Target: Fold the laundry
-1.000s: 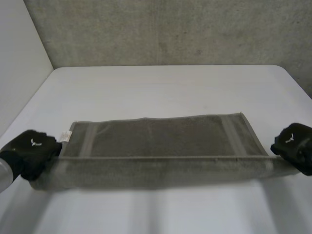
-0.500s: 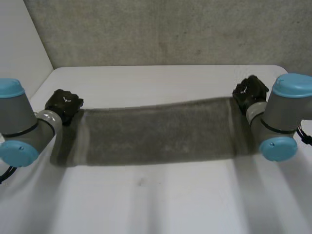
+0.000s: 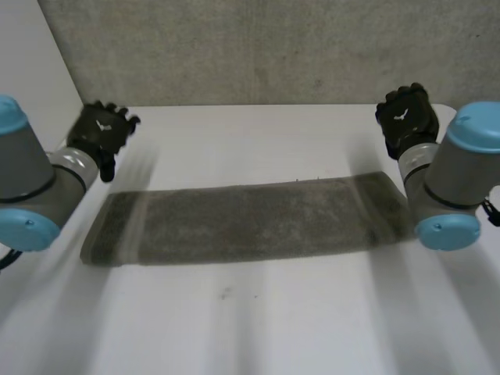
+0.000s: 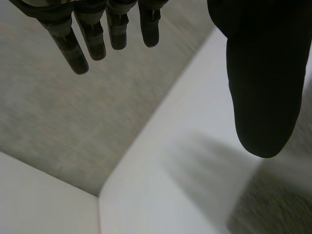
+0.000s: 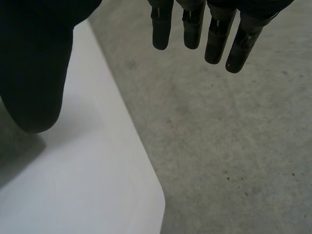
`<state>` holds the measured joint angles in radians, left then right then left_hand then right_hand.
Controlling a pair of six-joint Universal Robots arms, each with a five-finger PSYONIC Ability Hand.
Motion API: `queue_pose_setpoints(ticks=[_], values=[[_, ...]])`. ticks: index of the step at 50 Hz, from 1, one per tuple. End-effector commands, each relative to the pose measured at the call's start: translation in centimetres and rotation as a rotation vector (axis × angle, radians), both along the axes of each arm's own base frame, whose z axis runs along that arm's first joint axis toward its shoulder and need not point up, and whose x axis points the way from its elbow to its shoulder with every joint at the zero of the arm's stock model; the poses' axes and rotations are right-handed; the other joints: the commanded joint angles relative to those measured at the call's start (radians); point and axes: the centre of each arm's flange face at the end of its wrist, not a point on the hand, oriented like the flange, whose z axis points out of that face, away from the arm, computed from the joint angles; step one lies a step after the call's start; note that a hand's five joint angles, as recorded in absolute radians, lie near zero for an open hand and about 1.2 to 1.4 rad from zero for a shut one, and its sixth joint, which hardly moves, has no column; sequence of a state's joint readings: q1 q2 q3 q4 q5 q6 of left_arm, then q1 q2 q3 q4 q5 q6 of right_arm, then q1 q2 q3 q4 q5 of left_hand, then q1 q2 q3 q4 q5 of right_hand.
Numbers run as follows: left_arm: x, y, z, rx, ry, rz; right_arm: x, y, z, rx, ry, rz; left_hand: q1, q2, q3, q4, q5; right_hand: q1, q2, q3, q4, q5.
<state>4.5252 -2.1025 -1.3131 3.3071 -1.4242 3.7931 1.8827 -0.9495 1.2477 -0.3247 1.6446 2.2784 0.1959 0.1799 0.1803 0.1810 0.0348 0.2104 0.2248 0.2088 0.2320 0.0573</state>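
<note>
The white bench [image 3: 250,328] is seen from above in the head view, and a grey concrete surface [image 3: 258,47] is seen past its 12 o'clock edge. A grey-green towel [image 3: 242,223] is laid flat on the bench as a long narrow strip, run from 9 o'clock to 3 o'clock across the middle. A paler band is seen near each of its short ends, and its 3 o'clock end is partly covered by the right arm [image 3: 457,187]. The left arm [image 3: 31,187] is placed at 9 o'clock, just beside the other short end.

The left hand [image 3: 100,134] is held above the bench at 10 o'clock from the towel, apart from it. The right hand [image 3: 405,117] is held at 2 o'clock, likewise clear of the cloth. In each wrist view the fingers [image 4: 92,34] [image 5: 195,24] are seen straight and spread away from the thumb, released, with nothing grasped. In the left wrist view, a patch of the towel is seen on the bench beyond the thumb tip.
</note>
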Motion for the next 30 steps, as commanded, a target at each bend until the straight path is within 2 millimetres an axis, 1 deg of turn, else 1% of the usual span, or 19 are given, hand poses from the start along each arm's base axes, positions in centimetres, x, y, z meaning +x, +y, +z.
queue_pose_setpoints(ticks=[1, 2, 3, 4, 5, 7, 8, 10, 11, 13, 14, 15, 17, 18, 19, 20, 21, 23, 30], values=[[0.7, 3.0, 4.9, -0.018, 0.242, 0.015, -0.4, 4.2, 3.4, 0.124, -0.206, 0.121, -0.021, -0.005, -0.006, -0.007, -0.035, -0.036, -0.05, -0.034, -0.057, -0.057], [0.7, 3.0, 4.9, -0.018, 0.242, 0.015, -0.8, 4.9, 3.2, 0.193, -0.212, 0.141, -0.021, -0.005, -0.006, -0.007, -0.035, -0.036, -0.05, -0.034, -0.057, -0.057], [0.8, 3.8, 4.9, 0.002, 0.285, 0.015, -0.9, 4.9, 3.2, 0.194, -0.212, 0.141, -0.021, -0.005, -0.006, -0.007, -0.035, -0.036, -0.05, -0.034, -0.057, -0.057], [0.9, 4.4, 4.9, 0.022, 0.326, 0.019, -1.7, 5.3, 3.0, 0.27, -0.222, 0.135, -0.021, -0.005, -0.006, -0.007, -0.035, -0.036, -0.05, -0.034, -0.057, -0.057], [0.9, 4.4, 4.9, 0.022, 0.327, 0.019, -1.7, 5.3, 3.0, 0.27, -0.222, 0.135, -0.021, -0.005, -0.006, -0.007, -0.035, -0.036, -0.05, -0.034, -0.057, -0.057], [1.2, 5.8, 4.5, 0.072, 0.401, 0.029, -3.2, 6.2, 2.2, 0.438, -0.254, 0.097, -0.021, -0.005, -0.006, -0.007, -0.035, -0.036, -0.05, -0.034, -0.057, -0.057], [1.2, 5.8, 4.5, 0.072, 0.402, 0.029, -3.2, 6.3, 2.2, 0.439, -0.254, 0.097, -0.021, -0.005, -0.006, -0.007, -0.035, -0.036, -0.05, -0.034, -0.057, -0.057], [1.4, 6.9, 3.3, 0.14, 0.469, 0.045, -4.1, 6.8, 1.4, 0.543, -0.272, 0.065, -0.021, -0.005, -0.006, -0.007, -0.035, -0.036, -0.05, -0.034, -0.057, -0.057], [1.4, 6.9, 3.3, 0.141, 0.47, 0.045, -4.1, 6.8, 1.4, 0.544, -0.272, 0.065, -0.021, -0.005, -0.006, -0.007, -0.035, -0.036, -0.05, -0.034, -0.057, -0.057], [1.5, 7.7, 1.6, 0.197, 0.515, 0.057, -5.1, 6.7, 0.1, 0.561, -0.278, 0.046, -0.021, -0.005, -0.006, -0.007, -0.035, -0.036, -0.05, -0.034, -0.057, -0.057], [1.5, 7.7, 1.6, 0.197, 0.515, 0.057, -5.1, 6.7, 0.1, 0.561, -0.278, 0.046, -0.021, -0.005, -0.006, -0.007, -0.035, -0.036, -0.05, -0.034, -0.057, -0.057], [1.6, 8.0, 1.0, 0.202, 0.525, 0.06, -5.8, 6.3, -0.6, 0.548, -0.289, 0.036, -0.021, -0.005, -0.006, -0.007, -0.035, -0.036, -0.05, -0.034, -0.057, -0.057], [1.7, 8.0, 0.3, 0.172, 0.533, 0.055, -7.0, 5.5, -2.2, 0.509, -0.303, 0.032, -0.021, -0.005, -0.006, -0.007, -0.035, 0.181, 0.167, 0.183, 0.16, 0.16], [1.7, 8.0, 0.3, 0.172, 0.533, 0.055, -7.0, 5.5, -2.2, 0.509, -0.303, 0.032, -0.021, -0.005, -0.006, -0.007, -0.035, 0.183, 0.168, 0.184, 0.161, 0.161], [1.8, 7.9, 0.1, 0.153, 0.537, 0.052, -7.4, 5.2, -3.1, 0.496, -0.307, 0.029, -0.021, -0.005, -0.006, -0.007, -0.035, 0.25, 0.235, 0.251, 0.228, 0.228], [1.9, 7.8, 0.0, 0.139, 0.538, 0.051, -7.6, 5.0, -4.1, 0.489, -0.31, 0.027, -0.021, -0.005, -0.006, -0.007, -0.035, 0.256, 0.242, 0.258, 0.235, 0.235], [1.9, 7.8, 0.0, 0.139, 0.538, 0.051, -7.6, 5.0, -4.1, 0.489, -0.31, 0.027, -0.021, -0.005, -0.006, -0.007, -0.035, 0.256, 0.242, 0.258, 0.235, 0.235], [1.8, 7.9, -0.2, 0.135, 0.541, 0.052, -8.1, 4.3, -5.6, 0.48, -0.309, 0.019, -0.021, -0.005, -0.006, -0.007, -0.035, 0.329, 0.315, 0.331, 0.308, 0.308], [1.7, 8.4, -0.9, 0.154, 0.537, 0.048, -8.2, 4.0, -6.9, 0.488, -0.297, 0.016, -0.021, -0.005, -0.006, -0.007, -0.035, 0.371, 0.356, 0.372, 0.349, 0.349]])
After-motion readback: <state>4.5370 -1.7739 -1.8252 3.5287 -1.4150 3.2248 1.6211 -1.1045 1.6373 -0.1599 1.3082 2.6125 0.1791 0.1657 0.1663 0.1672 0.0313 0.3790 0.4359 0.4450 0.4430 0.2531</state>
